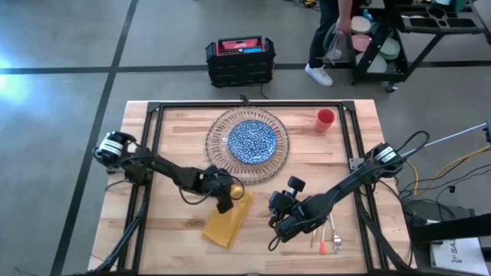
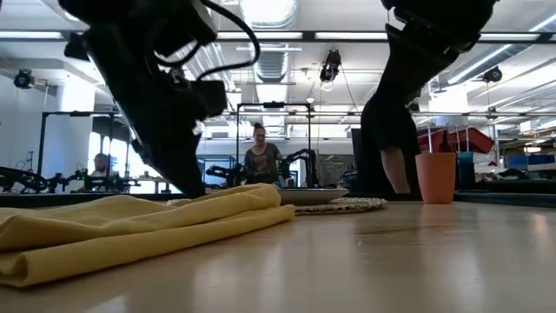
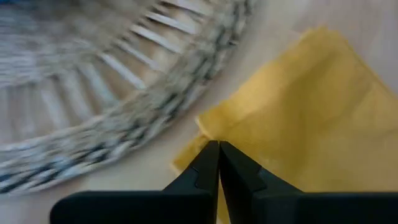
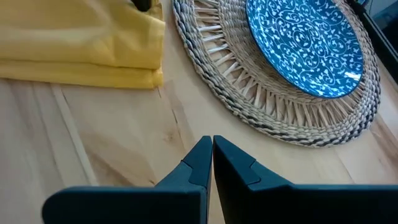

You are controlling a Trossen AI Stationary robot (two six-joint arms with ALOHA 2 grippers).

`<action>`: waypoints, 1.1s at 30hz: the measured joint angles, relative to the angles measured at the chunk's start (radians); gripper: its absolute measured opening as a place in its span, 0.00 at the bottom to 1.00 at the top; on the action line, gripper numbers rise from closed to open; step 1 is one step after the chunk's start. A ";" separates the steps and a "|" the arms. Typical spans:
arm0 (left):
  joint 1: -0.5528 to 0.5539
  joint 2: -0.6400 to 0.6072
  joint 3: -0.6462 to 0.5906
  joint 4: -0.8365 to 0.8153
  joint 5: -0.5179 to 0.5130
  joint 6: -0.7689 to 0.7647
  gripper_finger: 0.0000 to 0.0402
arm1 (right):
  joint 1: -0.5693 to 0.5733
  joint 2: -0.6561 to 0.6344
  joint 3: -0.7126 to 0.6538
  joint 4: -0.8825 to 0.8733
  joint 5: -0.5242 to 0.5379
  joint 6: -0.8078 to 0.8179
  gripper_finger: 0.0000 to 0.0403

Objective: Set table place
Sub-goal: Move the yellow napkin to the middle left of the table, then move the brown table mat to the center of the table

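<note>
Tabletop [image 1: 176, 130]: light wood, woven charger [image 1: 247, 144] as landmark.
Plate [image 1: 252, 140]: centred on charger.
Napkin [image 1: 228, 218]: just beside charger.
Left gripper [image 1: 225, 204]: fingers closed, at napkin's corner.
Right gripper [image 1: 275, 233]: fingers closed, empty, near napkin.

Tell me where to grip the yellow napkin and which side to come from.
Grip the yellow napkin at its corner nearest the woven charger, coming from above. It lies flat and folded, and that corner is slightly raised, so fingers can pinch it. The left gripper is already there, closed.
</note>
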State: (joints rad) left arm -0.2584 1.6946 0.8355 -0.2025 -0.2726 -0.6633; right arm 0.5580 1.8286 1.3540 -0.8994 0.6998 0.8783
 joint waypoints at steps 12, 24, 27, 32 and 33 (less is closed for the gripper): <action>0.002 -0.023 0.004 -0.267 -0.088 -0.177 0.00 | 0.022 0.000 0.000 -0.019 0.008 -0.006 0.00; 0.021 -0.262 -0.016 -0.712 -0.419 -0.324 0.00 | -0.095 0.004 -0.182 0.234 0.051 -0.068 0.00; 0.019 -0.316 -0.016 -0.687 -0.419 -0.323 0.00 | -0.182 0.002 -0.274 0.383 -0.019 -0.170 0.00; 0.002 -0.392 -0.016 -0.621 -0.415 -0.312 0.00 | -0.313 0.001 -0.388 0.728 -0.166 -0.352 0.00; -0.004 -0.400 -0.016 -0.616 -0.410 -0.307 0.00 | -0.328 0.001 -0.395 0.771 -0.183 -0.374 0.00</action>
State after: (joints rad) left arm -0.2621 1.2950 0.8200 -0.8187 -0.6827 -0.9703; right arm 0.2303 1.8294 0.9594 -0.1283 0.5168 0.5046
